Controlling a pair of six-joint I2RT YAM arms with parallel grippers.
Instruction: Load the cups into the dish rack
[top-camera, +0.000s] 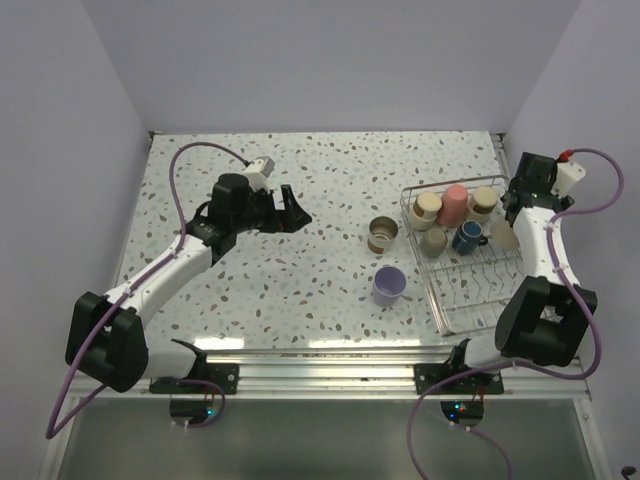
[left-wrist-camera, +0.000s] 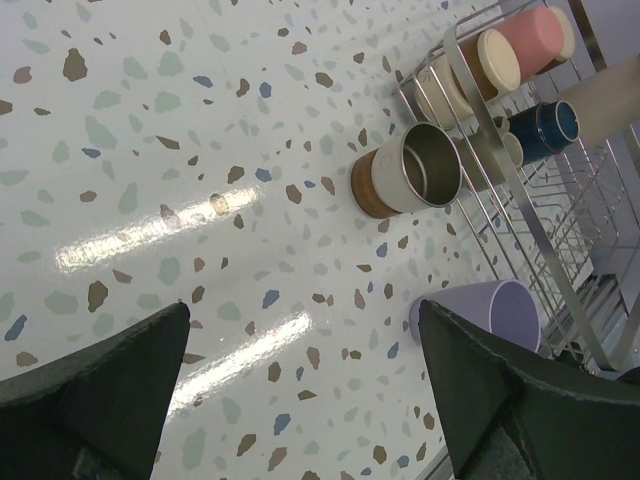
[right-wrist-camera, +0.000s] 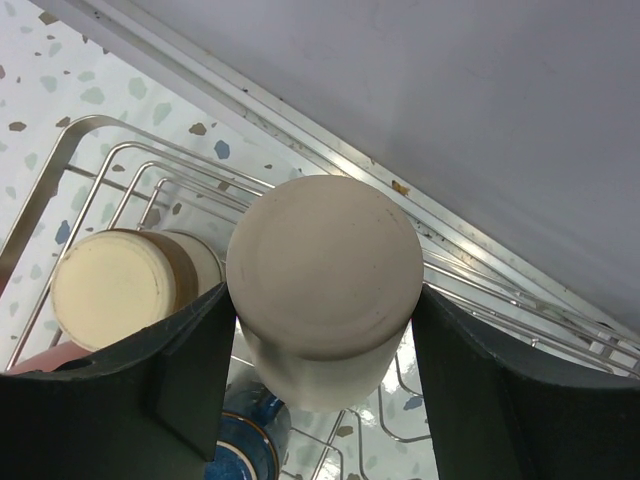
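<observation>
The wire dish rack stands at the right. In it are two tan cups, a pink cup, a beige cup and a dark blue mug. A steel cup and a lavender cup stand on the table left of the rack. My right gripper is shut on a beige cup, held bottom-up over the rack's far right part. My left gripper is open and empty above the table, left of the steel cup and the lavender cup.
White walls enclose the speckled table at the left, back and right. The rack sits close to the right wall. A metal rail runs along the near edge.
</observation>
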